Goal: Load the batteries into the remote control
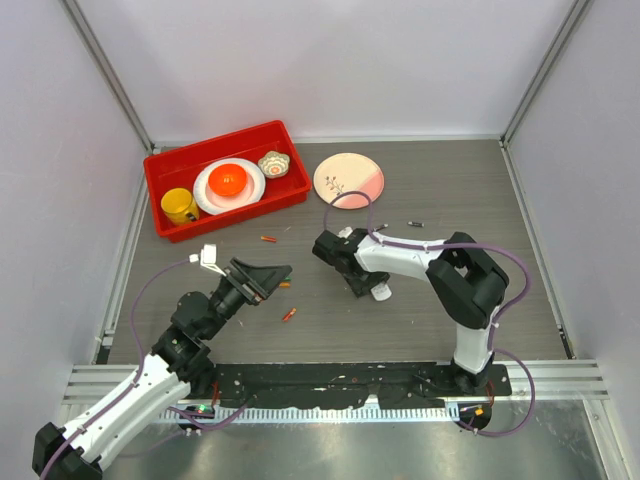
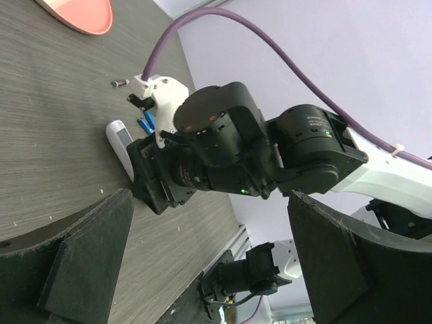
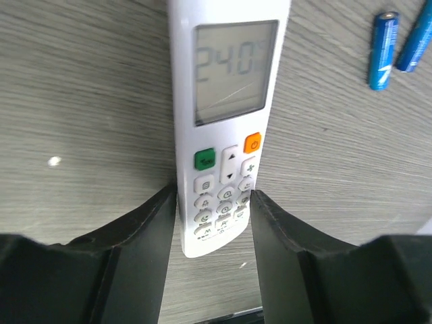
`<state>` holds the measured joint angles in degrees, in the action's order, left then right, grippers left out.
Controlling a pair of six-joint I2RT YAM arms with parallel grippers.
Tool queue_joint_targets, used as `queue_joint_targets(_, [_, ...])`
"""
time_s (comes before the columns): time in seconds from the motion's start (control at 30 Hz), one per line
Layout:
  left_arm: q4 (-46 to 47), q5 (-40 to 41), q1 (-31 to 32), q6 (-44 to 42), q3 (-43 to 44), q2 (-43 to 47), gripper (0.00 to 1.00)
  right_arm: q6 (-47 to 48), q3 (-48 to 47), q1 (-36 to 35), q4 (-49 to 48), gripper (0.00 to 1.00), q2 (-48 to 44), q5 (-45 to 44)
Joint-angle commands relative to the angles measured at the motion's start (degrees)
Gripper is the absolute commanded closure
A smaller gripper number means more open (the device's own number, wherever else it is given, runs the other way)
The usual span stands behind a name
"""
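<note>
Remote control (image 3: pixel 226 135): lies face up on the worktop (image 1: pixel 450 190) with display and buttons showing, so you should take the battery bay on its back to be underneath, out of sight.

Right tool (image 3: pixel 214 196): clamped across the button end, one finger tight against each long edge.

Left tool (image 2: pixel 209 202): spread wide, holding nothing, hovering near and pointed toward the right tool.

Step in hand: securing the remote control. No cell looks loaded yet. The next move calls for turning it over to bring the bay up. If a cover is fitted, you must take it off before picking a cell.

Blue batteries (image 3: pixel 383 50): two, side by side, loose beside the display end and not touching it.

Orange batteries (image 1: pixel 289 314): three, scattered on the left arm's side, one close under the left tool.

Dark battery (image 1: pixel 414 223): alone, farther back.

Other items: red bin (image 1: pixel 215 139) of crockery and pink plate (image 1: pixel 348 180) at the rear, close together.

Obstruction: the right arm overhangs the remote control, so approach the blue batteries from the side.
</note>
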<state>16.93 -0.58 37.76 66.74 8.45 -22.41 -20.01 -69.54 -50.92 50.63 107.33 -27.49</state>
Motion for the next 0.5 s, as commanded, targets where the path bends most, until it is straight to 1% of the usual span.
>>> queue_joint_targets(0.0, [-1.89, -0.21, -0.05, -2.66, 1.66, 0.0, 0.0, -3.63, -0.25, -0.5, -5.02, 0.46, -7.01, 6.39])
queue_joint_targets(0.07, [-3.99, 0.05, -0.05, -3.45, 2.45, 0.35, 0.0, -3.63, 0.19, -0.5, -5.89, 0.42, -10.81, 9.19])
queue_joint_targets(0.1, [-4.62, 1.62, -0.05, -4.07, 2.71, 0.44, 0.0, -3.55, 0.54, -0.33, -5.98, 0.39, -14.91, 10.33])
queue_joint_targets(0.17, [-6.2, 2.25, -0.05, -4.51, 3.06, 0.27, 0.0, -3.55, 1.33, -0.15, -6.51, 0.39, -18.54, 13.41])
queue_joint_targets(0.2, [-6.73, 2.86, -0.05, -4.77, 3.24, 0.09, 0.0, -3.72, 1.94, 0.03, -6.86, 0.38, -21.95, 13.94])
queue_joint_targets(0.27, [-10.32, 4.09, -0.05, -5.04, 4.2, -0.87, 0.0, -4.07, 5.19, 0.38, -9.57, 0.38, -25.92, 14.56])
queue_joint_targets(0.3, [-11.99, 6.01, -0.05, -5.04, 4.64, -1.22, 0.0, -4.25, 6.77, 0.47, -11.24, 0.38, -27.77, 14.39])
queue_joint_targets(0.33, [-15.4, 6.9, -0.05, -5.21, 5.17, -1.92, 0.0, -4.68, 10.61, 0.47, -15.26, 0.38, -32.22, 13.26])
queue_joint_targets(0.37, [-16.74, 7.95, -0.05, -5.48, 6.74, -2.8, 0.0, -5.3, 13.09, 0.47, -18.0, 0.38, -34.53, 10.46])
queue_joint_targets(0.4, [-19.71, 8.92, -0.05, -5.92, 7.8, -4.9, 0.0, -5.82, 16.07, 0.47, -21.16, 0.38, -37.6, 10.09])
queue_joint_targets(0.43, [-24.27, 11.1, -0.05, -7.05, 9.03, -6.49, 0.0, -7.31, 22.45, 0.47, -28.41, 0.39, -43.11, 9.65])
queue_joint_targets(0.47, [-26.92, 12.43, -0.05, -7.67, 12.0, -8.07, 0.0, -8.54, 25.82, 0.47, -31.88, 0.38, -46.65, 8.86])
